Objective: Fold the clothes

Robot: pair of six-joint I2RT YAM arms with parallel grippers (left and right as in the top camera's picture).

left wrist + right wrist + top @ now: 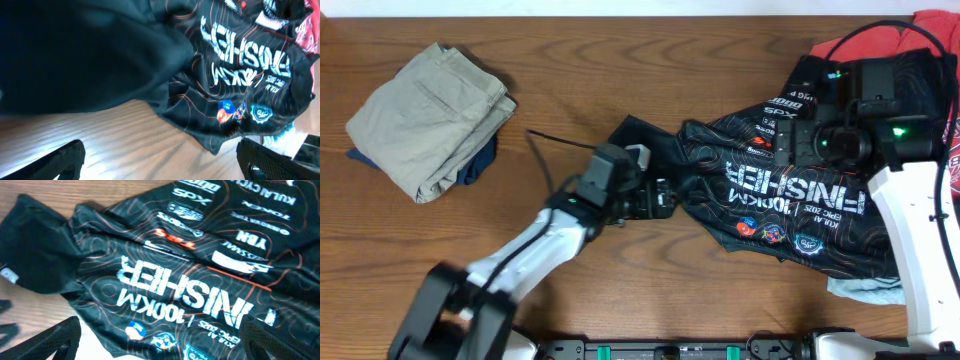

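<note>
Black jersey, rumpled, on table's right half; runs approx left-right. Just beside its left end, left fingers spread, empty, so nearer. Over its upper-right part, right fingers spread too, nothing pinched.

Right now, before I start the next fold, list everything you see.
jersey: one, black with orange lines and white logos, spread right of centre
trousers: one, khaki, folded, far left
dark blue cloth: one, under the trousers
red garment: one, far right corner
light blue cloth: one, under the jersey's near edge
table: one, brown wood
left gripper: one, black, open, by the jersey's left end
right gripper: one, black, open, over the jersey
</note>
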